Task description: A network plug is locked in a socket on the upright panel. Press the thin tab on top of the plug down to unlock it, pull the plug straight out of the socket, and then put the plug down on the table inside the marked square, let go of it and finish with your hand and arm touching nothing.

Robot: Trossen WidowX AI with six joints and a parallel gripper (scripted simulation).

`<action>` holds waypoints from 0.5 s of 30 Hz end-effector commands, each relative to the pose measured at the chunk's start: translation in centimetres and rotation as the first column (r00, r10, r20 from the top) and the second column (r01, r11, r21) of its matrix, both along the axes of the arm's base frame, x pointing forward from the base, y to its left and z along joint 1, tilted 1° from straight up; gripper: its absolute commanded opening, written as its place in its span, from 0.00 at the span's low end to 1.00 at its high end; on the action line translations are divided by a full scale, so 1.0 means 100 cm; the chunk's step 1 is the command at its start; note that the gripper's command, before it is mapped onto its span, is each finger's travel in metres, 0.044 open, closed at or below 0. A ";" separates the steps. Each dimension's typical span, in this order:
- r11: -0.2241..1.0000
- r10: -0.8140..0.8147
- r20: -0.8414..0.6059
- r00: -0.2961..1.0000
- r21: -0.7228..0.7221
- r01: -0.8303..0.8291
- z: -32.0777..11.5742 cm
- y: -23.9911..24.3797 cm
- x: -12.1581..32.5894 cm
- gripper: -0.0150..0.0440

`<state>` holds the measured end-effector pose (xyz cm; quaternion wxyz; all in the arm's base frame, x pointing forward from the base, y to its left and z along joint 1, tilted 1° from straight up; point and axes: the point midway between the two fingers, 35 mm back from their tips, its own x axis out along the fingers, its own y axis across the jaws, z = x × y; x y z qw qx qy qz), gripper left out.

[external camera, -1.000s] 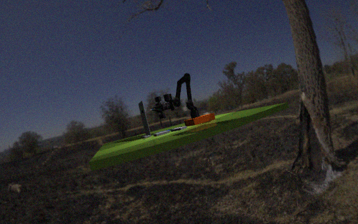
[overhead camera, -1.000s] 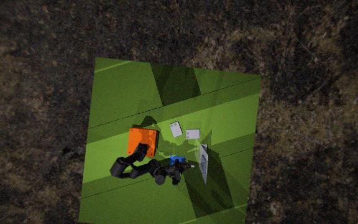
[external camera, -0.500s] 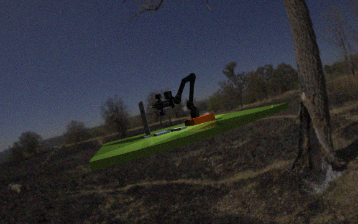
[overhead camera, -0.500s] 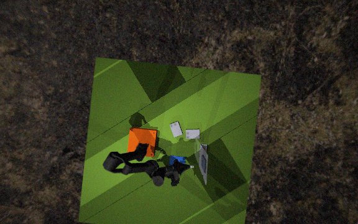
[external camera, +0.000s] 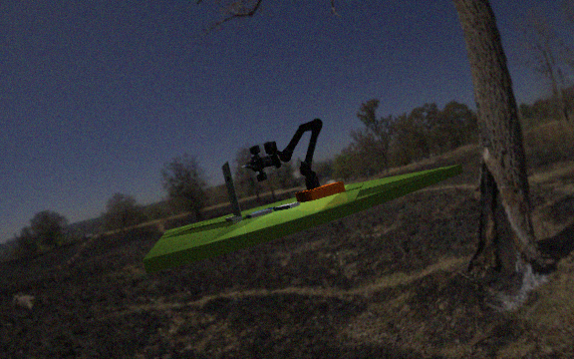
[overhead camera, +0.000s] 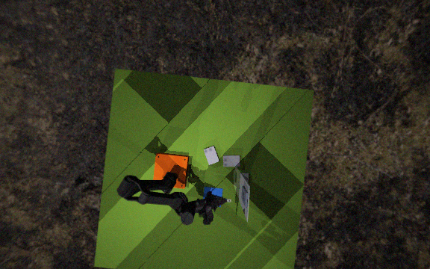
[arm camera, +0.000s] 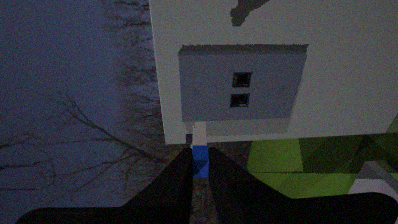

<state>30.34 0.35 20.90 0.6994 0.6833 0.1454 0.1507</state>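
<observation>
My gripper (overhead camera: 225,201) (external camera: 245,167) (arm camera: 199,155) is shut on the network plug. In the wrist view the plug (arm camera: 200,161) shows a blue body between the fingertips and a pale front end beyond them. The pale end also shows in the top view, with a gap to the upright panel (overhead camera: 242,183) (external camera: 231,191) (arm camera: 345,75). The plug is out of the socket, high above the table. The grey socket block (arm camera: 205,85) on the panel shows two dark openings. The blue marked square (overhead camera: 218,191) lies on the table, partly hidden beneath the gripper. The tab cannot be made out.
Two pale flat blocks, one tilted block (overhead camera: 211,155) and one straighter block (overhead camera: 231,161), lie on the table (overhead camera: 200,119) (external camera: 202,251) beside the panel and square. The arm stands on an orange base (overhead camera: 170,162) (external camera: 324,191).
</observation>
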 end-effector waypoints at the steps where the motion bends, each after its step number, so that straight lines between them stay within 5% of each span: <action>1: 1.000 -0.004 0.012 1.000 0.000 0.004 0.011 0.001 -0.003 0.25; 15: 0.984 -0.163 -0.214 0.963 0.039 0.175 -0.026 -0.021 0.012 0.25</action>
